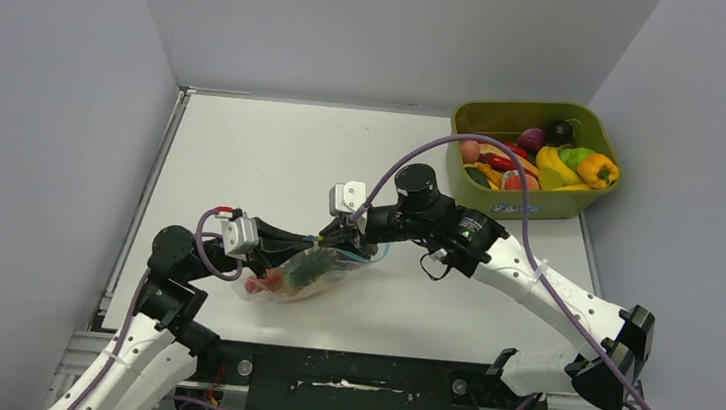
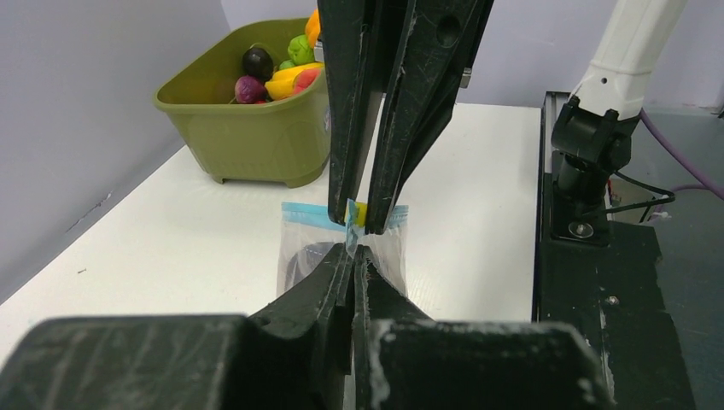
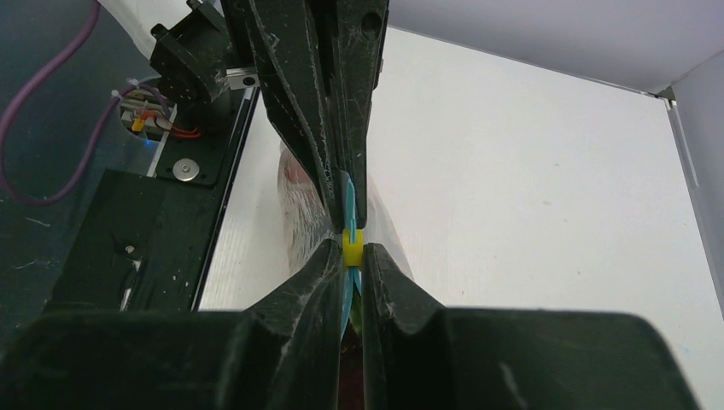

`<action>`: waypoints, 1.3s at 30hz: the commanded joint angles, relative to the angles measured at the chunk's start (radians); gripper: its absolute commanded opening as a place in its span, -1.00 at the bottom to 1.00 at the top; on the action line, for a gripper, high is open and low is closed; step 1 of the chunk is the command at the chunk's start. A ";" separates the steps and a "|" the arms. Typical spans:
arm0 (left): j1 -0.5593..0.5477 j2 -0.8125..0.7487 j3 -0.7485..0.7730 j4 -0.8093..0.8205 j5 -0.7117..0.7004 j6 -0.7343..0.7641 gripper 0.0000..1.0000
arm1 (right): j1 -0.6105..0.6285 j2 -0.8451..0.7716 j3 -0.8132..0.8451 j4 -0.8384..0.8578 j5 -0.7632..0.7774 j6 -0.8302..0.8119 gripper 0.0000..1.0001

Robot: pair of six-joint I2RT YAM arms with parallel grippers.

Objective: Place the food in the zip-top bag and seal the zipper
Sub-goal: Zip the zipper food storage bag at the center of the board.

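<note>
Left claw (image 2: 353, 252) and right claw (image 3: 353, 248) meet tip to tip over the table's (image 1: 273, 156) near side. The left is clenched on the teal zipper (image 2: 300, 211), the right on its yellow slider (image 3: 352, 243). The zip-top bag (image 1: 312, 271), holding food (image 1: 276, 280), hangs above the table beneath them. An olive tub (image 1: 519, 208) stands far right.

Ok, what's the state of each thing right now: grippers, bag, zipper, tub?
left gripper: shut on the zipper.
right gripper: shut on the zipper's yellow slider.
zip-top bag: hanging above the table, food inside.
zipper: clamped by both grippers; sealed length unclear.
olive-green tub: open, holding more toy food.
</note>
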 commanded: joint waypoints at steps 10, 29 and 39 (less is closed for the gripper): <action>-0.003 -0.080 0.103 -0.045 -0.084 0.065 -1.00 | -0.086 -0.069 -0.050 -0.047 0.088 -0.001 -1.00; -0.002 -0.049 0.042 0.016 -0.030 0.034 -0.49 | -0.102 -0.102 -0.054 -0.058 0.020 -0.044 -1.00; -0.002 0.039 0.037 0.056 -0.013 0.036 -0.19 | -0.062 -0.069 -0.045 -0.037 0.000 -0.046 -1.00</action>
